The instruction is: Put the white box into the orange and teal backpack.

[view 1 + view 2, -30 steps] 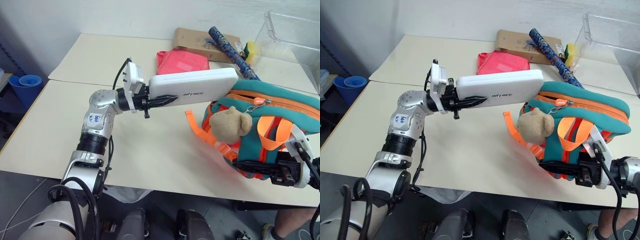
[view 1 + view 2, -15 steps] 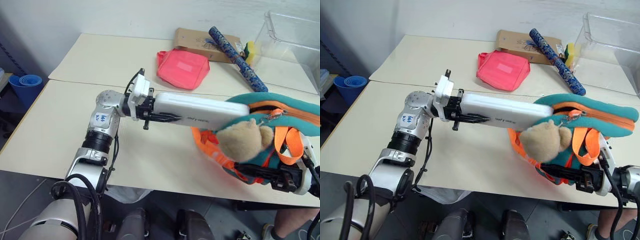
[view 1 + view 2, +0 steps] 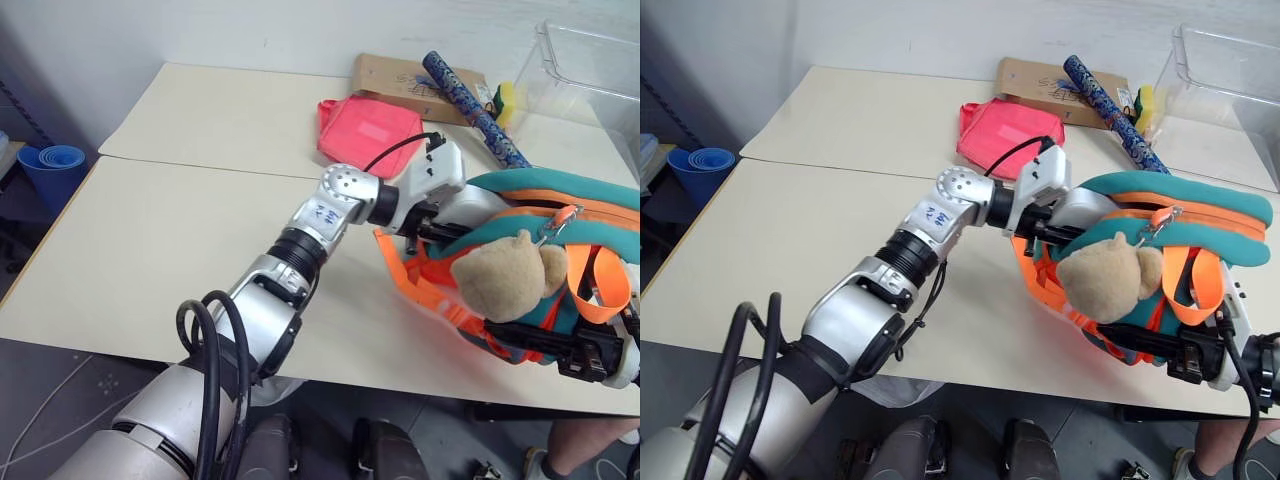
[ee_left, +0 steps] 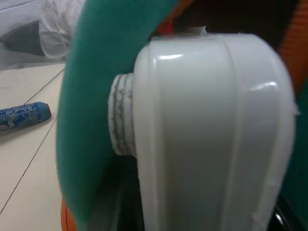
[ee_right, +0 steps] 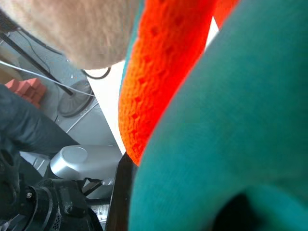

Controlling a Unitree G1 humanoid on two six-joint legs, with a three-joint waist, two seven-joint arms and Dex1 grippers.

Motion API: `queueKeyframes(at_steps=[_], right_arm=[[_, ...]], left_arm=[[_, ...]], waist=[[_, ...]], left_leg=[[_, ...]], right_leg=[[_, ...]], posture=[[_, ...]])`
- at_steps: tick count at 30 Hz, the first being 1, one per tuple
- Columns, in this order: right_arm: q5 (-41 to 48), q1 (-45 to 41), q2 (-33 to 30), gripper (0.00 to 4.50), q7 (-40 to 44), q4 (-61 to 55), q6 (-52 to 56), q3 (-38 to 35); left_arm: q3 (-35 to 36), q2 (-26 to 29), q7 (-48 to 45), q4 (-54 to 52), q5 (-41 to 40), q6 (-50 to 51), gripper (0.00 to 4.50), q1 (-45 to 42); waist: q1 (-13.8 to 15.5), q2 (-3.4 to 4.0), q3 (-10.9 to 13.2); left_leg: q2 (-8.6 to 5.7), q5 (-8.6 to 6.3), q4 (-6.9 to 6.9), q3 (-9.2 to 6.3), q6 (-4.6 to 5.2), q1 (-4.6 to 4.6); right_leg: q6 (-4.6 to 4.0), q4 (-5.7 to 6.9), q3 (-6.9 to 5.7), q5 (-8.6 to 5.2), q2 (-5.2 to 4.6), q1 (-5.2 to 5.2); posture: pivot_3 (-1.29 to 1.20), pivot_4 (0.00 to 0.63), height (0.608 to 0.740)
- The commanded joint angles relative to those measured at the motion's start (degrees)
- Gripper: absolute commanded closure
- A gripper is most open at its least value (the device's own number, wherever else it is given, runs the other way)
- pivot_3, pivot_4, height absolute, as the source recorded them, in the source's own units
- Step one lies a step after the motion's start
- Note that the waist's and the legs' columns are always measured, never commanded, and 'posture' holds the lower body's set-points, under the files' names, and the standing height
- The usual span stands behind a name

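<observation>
My left hand (image 3: 440, 222) grips the white box (image 4: 211, 130), most of it already inside the orange and teal backpack (image 3: 560, 215). My right hand (image 3: 590, 352) is clamped shut on the backpack's lower edge. Behind, a pink pouch (image 3: 368, 132) and cardboard box (image 3: 395, 75) lie on the beige surface (image 3: 150, 230).
</observation>
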Motion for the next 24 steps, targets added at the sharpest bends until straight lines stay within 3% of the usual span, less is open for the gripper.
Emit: queueKeyframes(at_steps=[1, 5, 10, 14, 17, 20, 24], right_arm=[[1.42, -0.15, 1.73, 4.49, -2.26, -3.11, -0.06, 0.07], [1.99, -1.71, 3.85, 4.5, -5.4, -4.25, -0.83, 0.3], [0.96, -4.72, 7.03, 4.5, -9.35, -4.42, -2.96, 1.5], [0.7, -7.54, 9.02, 4.5, -11.82, -4.56, -4.12, 4.08], [0.41, -8.99, 9.45, 4.5, -12.38, -4.06, -4.75, 5.4], [0.03, -9.94, 9.36, 4.5, -12.26, -3.28, -4.97, 6.32], [-0.24, -10.72, 9.07, 4.5, -11.74, -2.66, -4.86, 7.35]], left_arm=[[0.97, -4.3, 1.37, 2.37, 0.24, -2.01, 2.9, -1.53], [3.99, -4.15, 0.81, 2.48, -1.48, -1.7, 1.64, -1.22], [8.27, 3.63, -4.78, 0.52, -3.57, -5.9, 0.21, -0.3], [11.68, 12.76, -19.69, -3.36, -8.21, -7.28, 0.21, 2.42], [11.62, 18.85, -31.36, -11.65, -11.97, -2.89, 0.21, 7.32], [11.39, 20.97, -31.59, -22.0, -14.91, 1.0, 0.21, 11.9], [9.82, 18.78, -26.14, -33.55, -17.53, 5.99, 0.21, 16.71]], waist=[[0.09, 0.0, 0.0], [0.05, 0.01, 0.0], [-1.15, 0.05, -0.01], [-1.91, 0.11, -0.03], [-2.04, 0.12, -0.03], [-1.57, 0.13, -0.03], [-0.87, 0.13, -0.03]], left_leg=[[0.0, 0.01, 0.0, 0.0, 0.0, 0.0], [-0.01, 0.01, 0.0, 0.02, 0.03, 0.0], [0.05, 0.07, -0.04, 0.09, -0.1, 0.02], [0.08, 0.11, -0.05, 0.17, -0.16, 0.06], [0.08, 0.12, -0.04, 0.18, -0.19, 0.09], [0.05, 0.12, 0.0, 0.17, -0.18, 0.08], [-0.21, 0.13, 0.12, -0.17, 0.02, 0.0]], right_leg=[[0.0, 0.0, -0.01, 0.0, 0.0, 0.0], [0.0, -0.01, 0.04, 0.0, -0.04, -0.01], [-0.01, 0.09, 0.03, 0.0, 0.02, -0.1], [-0.03, 0.21, -0.14, -0.01, 0.07, -0.14], [-0.06, 0.34, -0.16, -0.03, 0.11, -0.15], [-0.06, 0.46, -0.15, -0.02, 0.13, -0.11], [-0.01, 0.43, 0.05, 0.0, 0.07, 0.11]], posture=[[0.0, 0.15, 0.74], [0.0, 0.15, 0.74], [0.0, 0.15, 0.74], [0.0, 0.15, 0.74], [0.0, 0.15, 0.74], [0.0, 0.15, 0.74], [0.0, 0.15, 0.74]])
